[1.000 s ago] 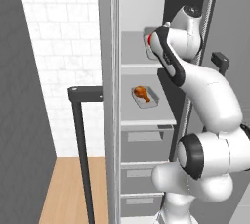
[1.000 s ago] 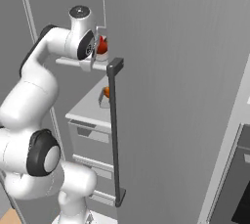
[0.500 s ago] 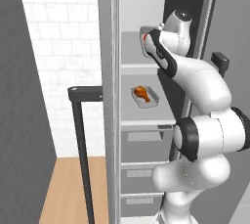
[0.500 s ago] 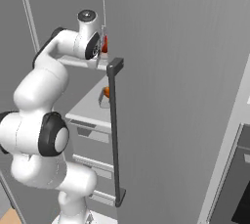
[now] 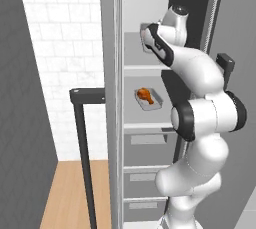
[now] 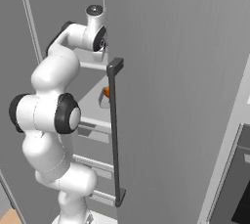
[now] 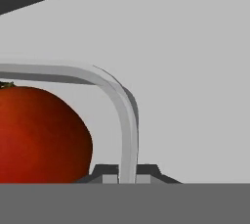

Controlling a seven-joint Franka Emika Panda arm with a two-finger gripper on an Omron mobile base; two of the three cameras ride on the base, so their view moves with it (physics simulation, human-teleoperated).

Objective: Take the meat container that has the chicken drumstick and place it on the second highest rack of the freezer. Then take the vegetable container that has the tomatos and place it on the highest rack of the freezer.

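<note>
At the highest rack (image 5: 142, 66) you have the fingers (image 7: 126, 179) clamped on the tomato container's rim (image 7: 124, 115), unreleased, while the drumstick container (image 5: 149, 98) already rests on the second highest rack (image 5: 145, 124).

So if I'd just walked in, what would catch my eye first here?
Probably the big white robot arm reaching up into the tall grey freezer, its gripper shut on the rim of a light-grey container at the highest rack. Up close, a glossy round red tomato sits inside that container. One shelf lower, a small orange-brown chicken drumstick lies in a second grey tray.
</note>
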